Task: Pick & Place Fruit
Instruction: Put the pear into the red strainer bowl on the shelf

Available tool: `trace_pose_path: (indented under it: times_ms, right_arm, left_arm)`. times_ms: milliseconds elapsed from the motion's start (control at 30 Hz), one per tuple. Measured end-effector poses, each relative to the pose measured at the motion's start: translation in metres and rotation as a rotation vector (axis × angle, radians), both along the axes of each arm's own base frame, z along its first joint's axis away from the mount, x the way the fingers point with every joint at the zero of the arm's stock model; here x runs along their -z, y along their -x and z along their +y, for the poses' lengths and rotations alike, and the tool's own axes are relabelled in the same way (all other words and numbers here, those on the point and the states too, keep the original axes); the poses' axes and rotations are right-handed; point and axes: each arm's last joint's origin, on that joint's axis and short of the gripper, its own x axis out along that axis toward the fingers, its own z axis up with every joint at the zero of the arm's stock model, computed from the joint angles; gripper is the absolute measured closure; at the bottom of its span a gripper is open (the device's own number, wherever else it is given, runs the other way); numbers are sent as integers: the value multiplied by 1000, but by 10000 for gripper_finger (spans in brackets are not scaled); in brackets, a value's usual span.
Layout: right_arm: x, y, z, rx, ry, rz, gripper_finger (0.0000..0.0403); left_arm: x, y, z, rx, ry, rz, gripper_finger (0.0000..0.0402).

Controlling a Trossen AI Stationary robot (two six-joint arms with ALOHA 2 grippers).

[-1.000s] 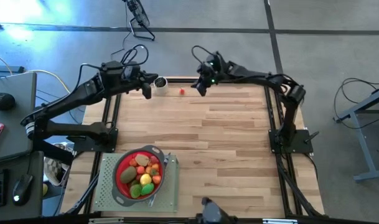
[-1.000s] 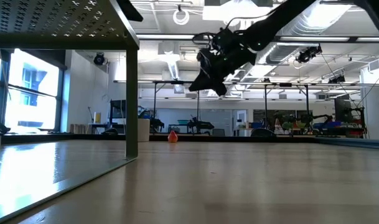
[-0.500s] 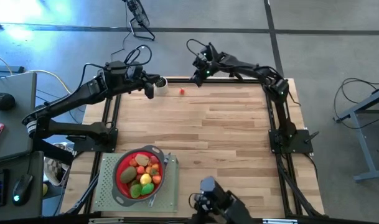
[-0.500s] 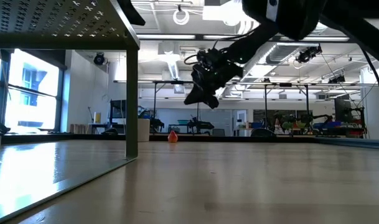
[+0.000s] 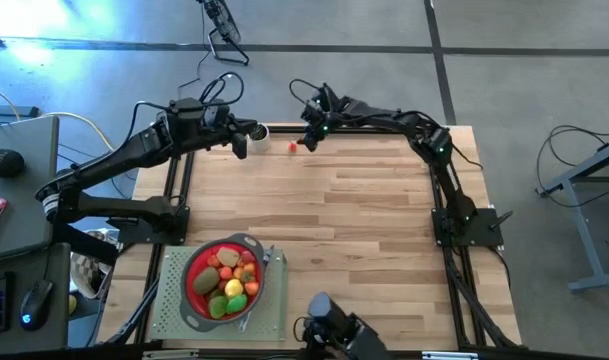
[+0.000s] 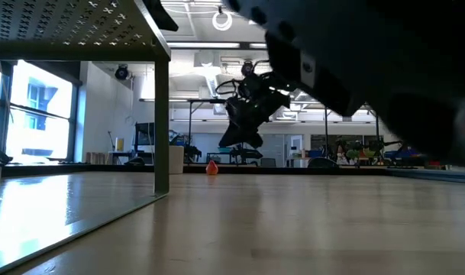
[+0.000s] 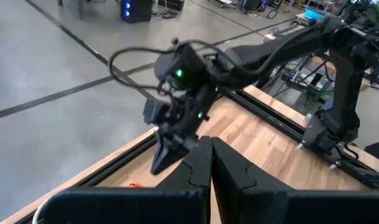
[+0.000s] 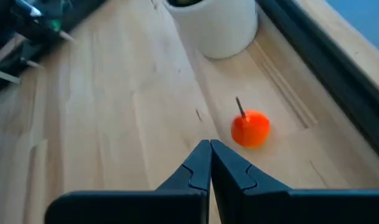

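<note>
Pale wood-plank table [image 5: 344, 230], grey lab floor, both grippers clenched empty, right gripper [image 5: 306, 142] nr red fruit [image 5: 292, 147]

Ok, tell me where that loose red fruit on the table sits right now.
In the high view the red fruit lies alone at the table's far edge, between the white cup and the shut right gripper. The right wrist view shows it just ahead of that gripper.

One small red-orange fruit [image 8: 250, 129] with a thin stem stands alone on the table's far edge; other fruits [image 5: 229, 279] fill the strainer.
</note>
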Motion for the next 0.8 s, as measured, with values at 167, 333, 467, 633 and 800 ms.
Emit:
trace_pose_path:
  times_ms: [167,333,467,633,800]
  right_arm:
    - [2,-10,1,34,58,-28,400]
    - [2,-10,-1,74,97,-16,400]
    - [1,-7,-4,77,-1,-41,400]
    - [3,0,-7,43,-81,-40,400]
    - [7,12,-4,4,-203,24,400]
  left_arm:
    - [0,0,0,0,1,1,401]
    - [0,0,0,0,2,3,401]
    - [0,0,0,0,2,3,401]
    - [0,0,0,0,2,3,401]
    - [0,0,0,-2,7,-1,401]
